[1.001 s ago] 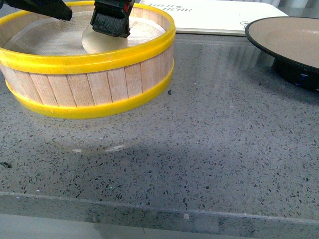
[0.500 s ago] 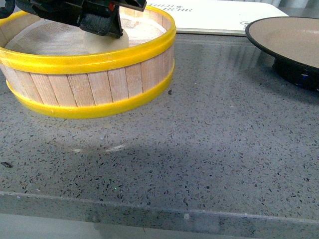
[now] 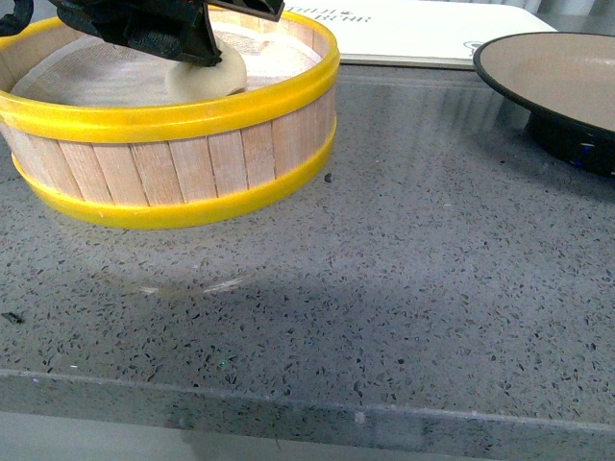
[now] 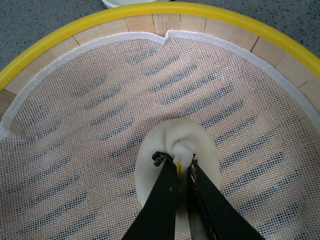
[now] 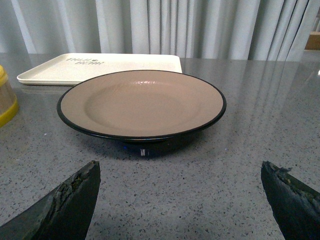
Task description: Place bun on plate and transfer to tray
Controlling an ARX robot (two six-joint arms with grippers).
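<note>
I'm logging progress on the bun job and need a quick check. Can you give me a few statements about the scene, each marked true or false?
1. The bun is inside the basket. True.
2. The left gripper is shut on the bun's pleated top. True.
3. The plate holds the bun. False: the plate is bare.
4. The right gripper grips the plate's rim. False: it is open and apart from the plate.
5. The plate stands on the tray. False: it stands on the grey counter, with the tray behind it.
</note>
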